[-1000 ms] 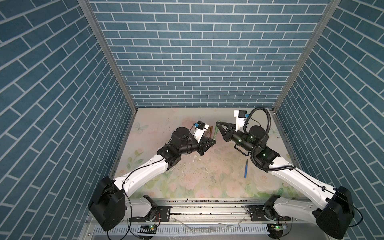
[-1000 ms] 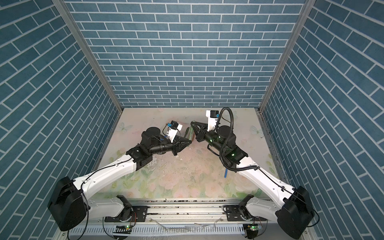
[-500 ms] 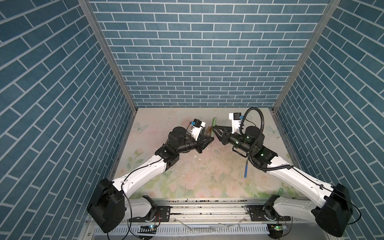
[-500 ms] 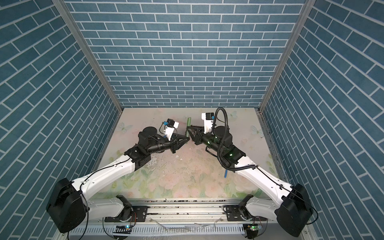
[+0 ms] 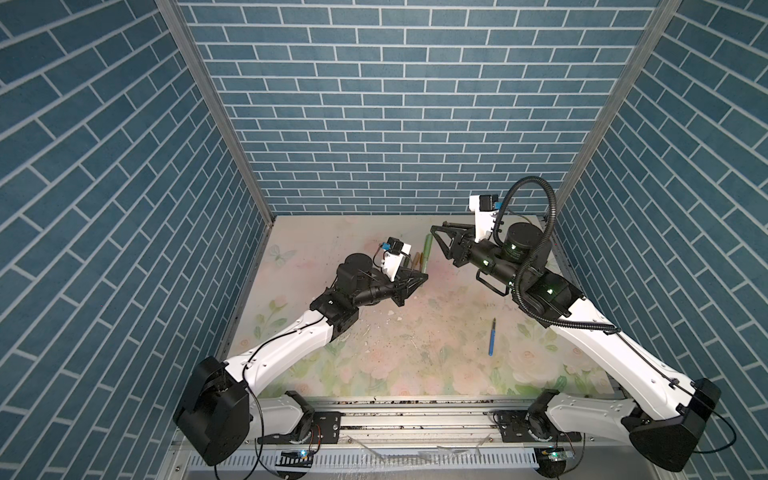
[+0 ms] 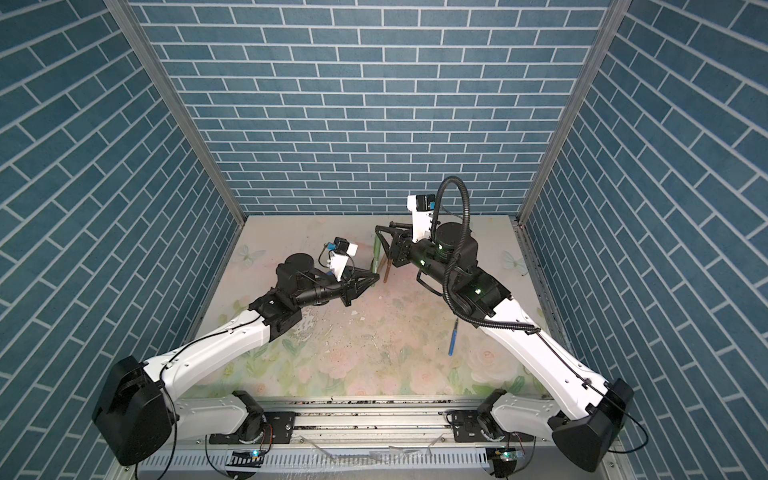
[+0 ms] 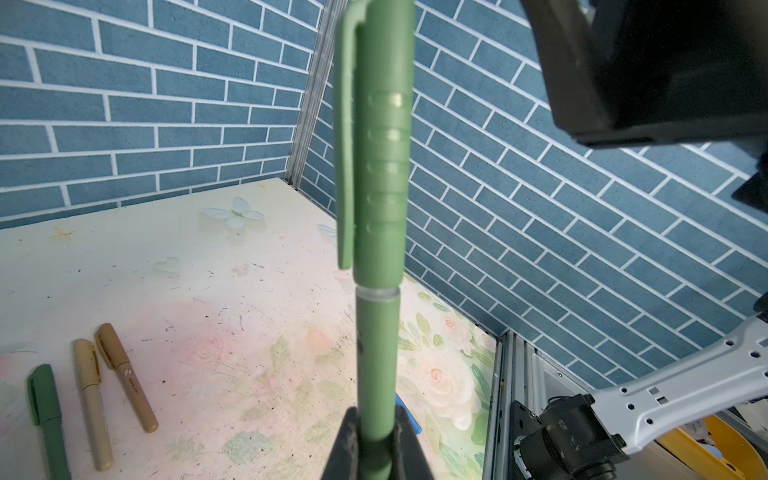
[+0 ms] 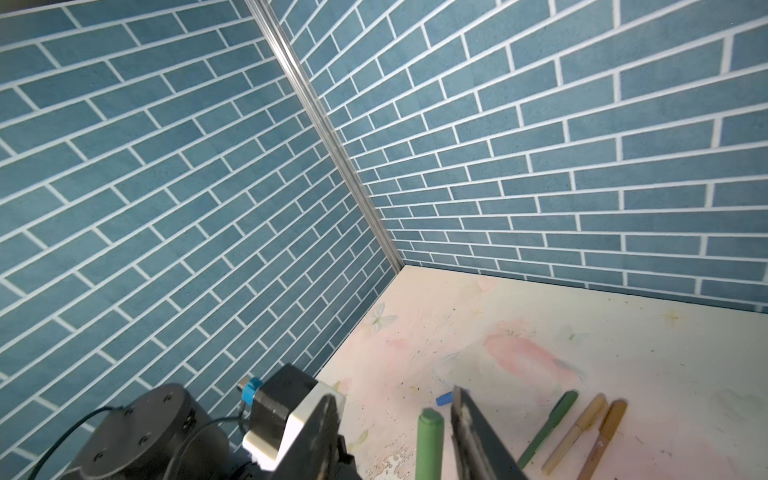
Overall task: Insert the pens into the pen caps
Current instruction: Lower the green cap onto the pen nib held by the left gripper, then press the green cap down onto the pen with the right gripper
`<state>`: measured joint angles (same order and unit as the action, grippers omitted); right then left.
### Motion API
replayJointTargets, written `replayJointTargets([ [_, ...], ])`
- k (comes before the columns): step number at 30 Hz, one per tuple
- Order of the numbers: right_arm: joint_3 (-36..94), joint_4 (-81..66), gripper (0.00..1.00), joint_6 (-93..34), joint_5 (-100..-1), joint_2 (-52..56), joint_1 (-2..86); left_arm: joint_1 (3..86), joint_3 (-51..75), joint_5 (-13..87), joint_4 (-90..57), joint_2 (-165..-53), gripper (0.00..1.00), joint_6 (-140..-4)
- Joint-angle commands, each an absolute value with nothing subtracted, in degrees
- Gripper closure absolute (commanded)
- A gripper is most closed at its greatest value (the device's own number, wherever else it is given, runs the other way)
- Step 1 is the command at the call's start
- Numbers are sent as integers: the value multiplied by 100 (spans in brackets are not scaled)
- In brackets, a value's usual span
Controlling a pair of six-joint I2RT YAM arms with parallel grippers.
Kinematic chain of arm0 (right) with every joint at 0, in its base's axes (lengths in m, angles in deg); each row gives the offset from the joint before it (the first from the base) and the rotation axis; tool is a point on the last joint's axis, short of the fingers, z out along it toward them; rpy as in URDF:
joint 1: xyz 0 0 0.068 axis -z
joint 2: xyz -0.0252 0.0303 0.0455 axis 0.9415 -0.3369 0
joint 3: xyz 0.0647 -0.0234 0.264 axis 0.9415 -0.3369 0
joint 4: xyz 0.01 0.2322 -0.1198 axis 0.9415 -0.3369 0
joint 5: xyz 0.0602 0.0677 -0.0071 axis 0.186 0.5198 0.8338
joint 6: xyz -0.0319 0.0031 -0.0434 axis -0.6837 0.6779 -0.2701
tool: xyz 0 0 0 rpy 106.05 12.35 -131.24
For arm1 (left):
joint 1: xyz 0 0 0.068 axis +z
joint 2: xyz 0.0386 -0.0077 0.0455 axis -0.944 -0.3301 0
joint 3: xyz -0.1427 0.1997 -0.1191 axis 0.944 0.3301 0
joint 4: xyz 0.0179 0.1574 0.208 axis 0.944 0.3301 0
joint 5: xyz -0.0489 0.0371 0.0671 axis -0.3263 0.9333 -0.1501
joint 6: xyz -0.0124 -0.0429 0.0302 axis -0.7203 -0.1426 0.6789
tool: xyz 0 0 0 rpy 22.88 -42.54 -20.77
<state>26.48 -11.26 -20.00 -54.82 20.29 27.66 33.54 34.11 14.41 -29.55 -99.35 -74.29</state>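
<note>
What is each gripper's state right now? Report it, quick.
Left gripper: closed on the light green pen.
Right gripper: open, holding nothing, fingers either side of the pen's cap.

A robotics lab test booth: brick-print panel walls [image 5: 407,104], floral tabletop [image 5: 436,357], two arms [image 5: 291,349] on an aluminium rail [image 5: 415,419].

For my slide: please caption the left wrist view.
Left claw grips a capped green pen; three capped pens lie on the table.

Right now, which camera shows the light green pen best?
The left wrist view: the light green pen fills the frame, its cap on, clamped in the left end effector. In both top views the pen is a small sliver; the right wrist view catches only its cap end.
</note>
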Motion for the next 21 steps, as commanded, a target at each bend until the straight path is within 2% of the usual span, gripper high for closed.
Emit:
replayJointTargets([
  [1, 2996, -1806, 55, -2272, -5768, 1705, 2771, 3364, 3315, 1455, -3058, -9825, 100, -7341],
  [8, 3266, -2058, 64, -2210, -5244, 1365, 2773, 3364, 3313, 1455, -3039, -9809, 100, -7327],
  [16, 3091, -2047, 87, -2083, -4992, 1372, 2768, 3364, 3314, 1463, -3049, -9795, 100, -7326],
  [21, 2816, -1897, 91, -1908, -4753, 1452, 2768, 3364, 3362, 1622, -3183, -9719, 100, -7335],
])
